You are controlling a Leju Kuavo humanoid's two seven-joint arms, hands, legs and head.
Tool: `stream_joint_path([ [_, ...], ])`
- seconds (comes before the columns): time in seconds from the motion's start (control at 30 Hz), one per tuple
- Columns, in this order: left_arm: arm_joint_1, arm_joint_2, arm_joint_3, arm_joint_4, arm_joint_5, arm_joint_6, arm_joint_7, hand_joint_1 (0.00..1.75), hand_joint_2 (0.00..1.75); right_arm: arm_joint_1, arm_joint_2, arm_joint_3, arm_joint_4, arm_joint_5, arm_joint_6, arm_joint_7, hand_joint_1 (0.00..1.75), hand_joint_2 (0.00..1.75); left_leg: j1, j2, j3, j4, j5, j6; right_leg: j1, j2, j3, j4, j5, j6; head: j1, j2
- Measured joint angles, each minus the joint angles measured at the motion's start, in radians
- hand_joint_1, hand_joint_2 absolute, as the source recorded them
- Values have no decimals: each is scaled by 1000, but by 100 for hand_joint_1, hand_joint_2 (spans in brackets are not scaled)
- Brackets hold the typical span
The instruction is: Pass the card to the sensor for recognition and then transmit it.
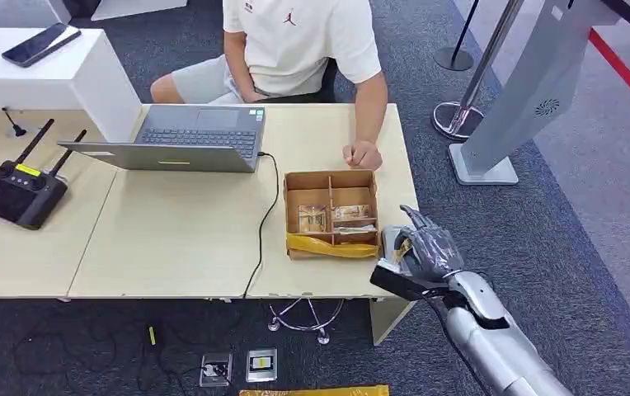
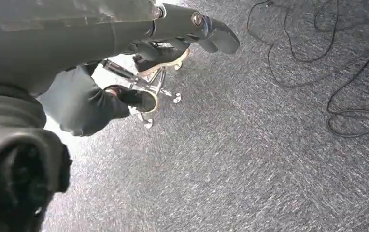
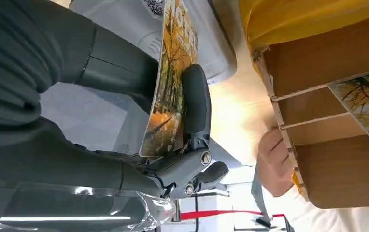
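My right hand (image 1: 424,250) hovers over the table's front right corner, just right of the cardboard box (image 1: 331,178). It pinches a card (image 3: 169,82) printed with autumn trees between thumb and fingers (image 3: 195,101). The card stands edge-on right in front of a pale grey sensor unit (image 3: 216,48) on the table (image 1: 188,239); whether they touch is unclear. More picture cards (image 1: 351,213) lie in the box's compartments, and a yellow strip (image 1: 332,246) runs along its front. My left hand (image 2: 139,53) hangs over the carpet, fingers apart and holding nothing.
A person sits across the table with a hand (image 1: 364,155) resting by the box. A laptop (image 1: 192,138), its cable (image 1: 264,223) and a black antenna controller (image 1: 19,191) lie to the left. A silver kiosk (image 1: 534,91) and a stanchion base (image 1: 453,58) stand to the right.
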Motion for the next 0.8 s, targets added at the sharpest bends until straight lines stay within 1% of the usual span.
stream_joint_path([
  [0.33,0,-2,0,0,-5,-1,0,0,0,0,6,0,13,-2,-9,0,175,175,0,0,1,0,0,0,0,0,0,0,0,0,0,0],
  [0.67,0,-2,0,0,-7,-2,-4,0,0,-2,8,-1,18,-38,-47,10,175,175,0,0,0,0,0,0,0,0,1,0,0,0,0,0],
  [0.8,0,-2,0,0,-9,-1,-7,0,0,-39,8,-7,18,-49,-65,10,175,175,0,0,0,0,0,0,0,0,1,0,0,0,0,0],
])
